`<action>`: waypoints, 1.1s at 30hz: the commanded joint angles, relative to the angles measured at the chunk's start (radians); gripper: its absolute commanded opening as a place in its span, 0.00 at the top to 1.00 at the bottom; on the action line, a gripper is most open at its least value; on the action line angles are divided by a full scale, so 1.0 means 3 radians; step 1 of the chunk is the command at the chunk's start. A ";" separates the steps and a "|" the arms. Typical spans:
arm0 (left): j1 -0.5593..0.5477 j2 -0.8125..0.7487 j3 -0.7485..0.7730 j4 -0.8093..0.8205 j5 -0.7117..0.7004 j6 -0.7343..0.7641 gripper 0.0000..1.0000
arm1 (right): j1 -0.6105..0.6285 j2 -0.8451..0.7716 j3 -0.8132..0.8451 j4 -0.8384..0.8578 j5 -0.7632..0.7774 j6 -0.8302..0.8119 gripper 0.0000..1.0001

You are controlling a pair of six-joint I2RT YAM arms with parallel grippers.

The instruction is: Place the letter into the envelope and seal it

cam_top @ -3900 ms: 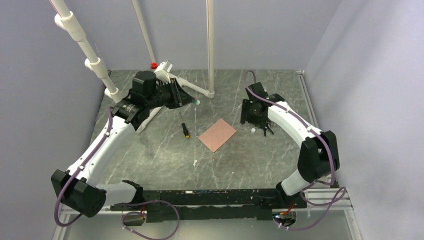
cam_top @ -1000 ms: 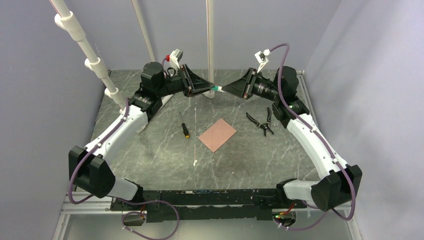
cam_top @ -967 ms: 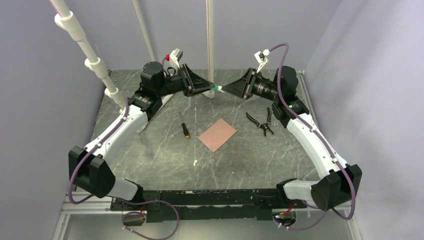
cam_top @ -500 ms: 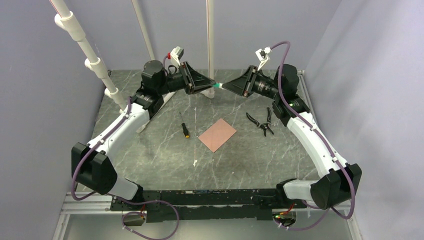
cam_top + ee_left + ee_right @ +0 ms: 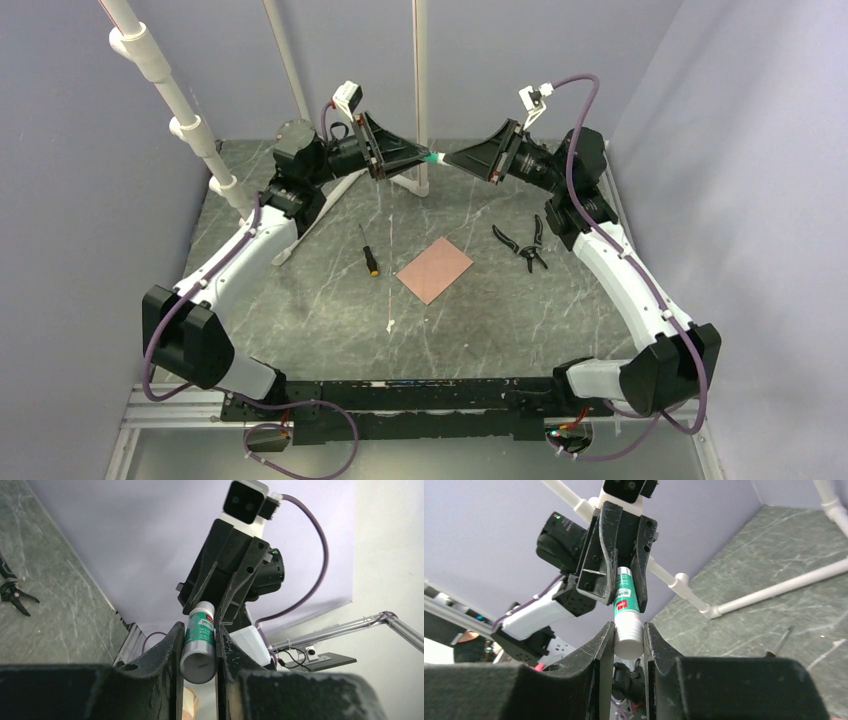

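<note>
Dark green marbled tabletop (image 5: 300, 300), boxed in by lilac-grey walls, carries 2 white-and-black arms bolted along the bottom edge of the top view. Just beyond their bases, a small white scrap (image 5: 389, 325) lies left of centre. Further up, at the middle of the frame, the envelope (image 5: 434, 270) lies flat as 1 salmon-pink rectangle turned corner-on, touched by neither arm. Its flap cannot be made out, and whether the letter is inside cannot be told. Left of it, and apart from it, lies a screwdriver (image 5: 369, 255) with a black-and-yellow handle. To the right lies a pair of black pliers (image 5: 525, 245). Near the top of the frame both arms reach up and inward, well above the table, in front of a white pipe post (image 5: 420, 80). The left gripper (image 5: 418, 155) and the right gripper (image 5: 448, 158) face each other tip to tip, with a green-and-white glue stick (image 5: 432, 157) bridging them. In the left wrist view, that arm's 2 fingers are clamped on the labelled green body. In the right wrist view, the right arm's 2 fingers pinch the plain white cap end.
</note>
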 commanded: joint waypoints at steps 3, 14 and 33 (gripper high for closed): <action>-0.0148 0.0054 0.0159 0.0478 0.0168 -0.0054 0.98 | 0.0116 0.0170 -0.0035 0.0795 -0.0284 0.0727 1.00; -0.0360 0.0080 0.0155 0.0094 0.0178 0.0449 0.98 | 0.0283 0.0243 -0.0043 0.1092 -0.0028 0.1266 1.00; -0.0641 0.0224 0.0035 -0.0220 0.0463 0.1105 0.98 | 0.0381 0.0421 0.0175 0.1589 -0.0090 0.2031 1.00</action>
